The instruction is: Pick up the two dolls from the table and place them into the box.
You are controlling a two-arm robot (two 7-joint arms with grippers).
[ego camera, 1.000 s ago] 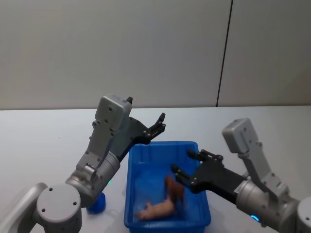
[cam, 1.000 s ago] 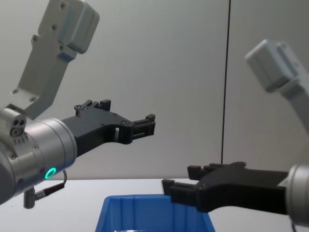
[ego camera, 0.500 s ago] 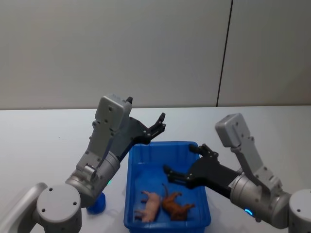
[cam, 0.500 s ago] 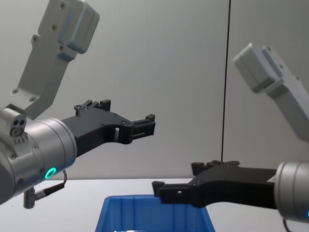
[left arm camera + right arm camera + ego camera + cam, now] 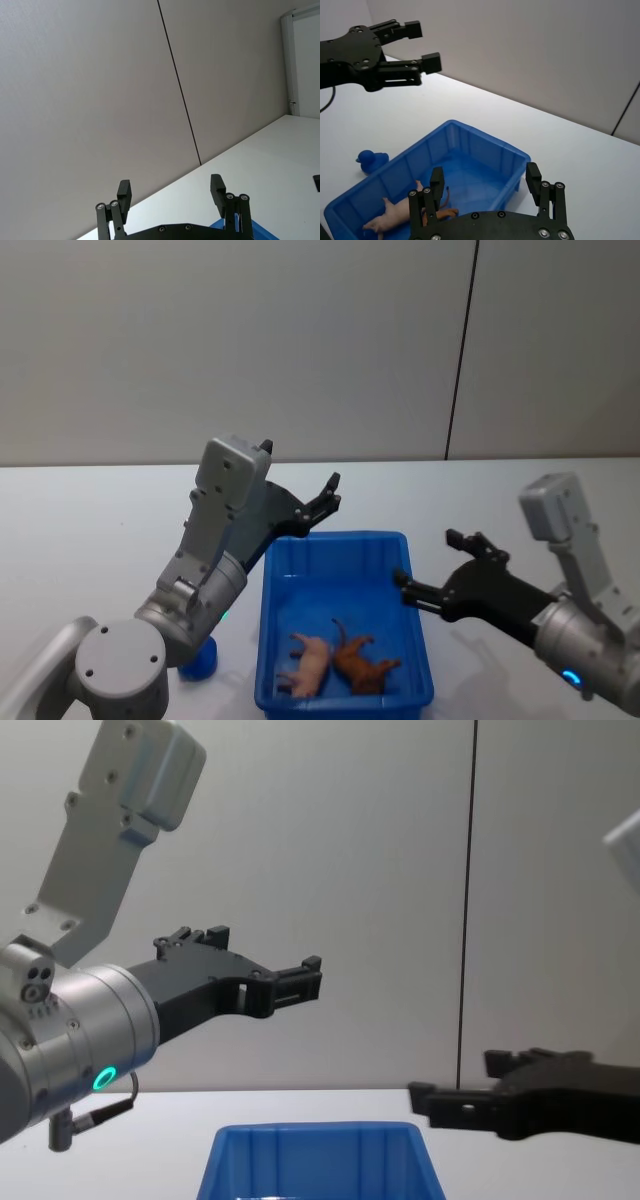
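Observation:
Both dolls lie on the floor of the blue box: a pinkish-tan doll and a brown four-legged doll side by side at its near end. The right wrist view shows the pink doll and part of the brown doll inside the box. My right gripper is open and empty, just right of the box's right wall. My left gripper hangs open and empty above the box's far left corner, well above the rim.
A small blue duck-shaped toy sits on the white table to the left of the box, also in the right wrist view. A grey wall stands behind the table. The tabletop right of the box is bare.
The brown doll dropped from my right gripper and settled beside the pink one in the box. The right gripper then pulled back to the right, off the box. The left arm stayed still.

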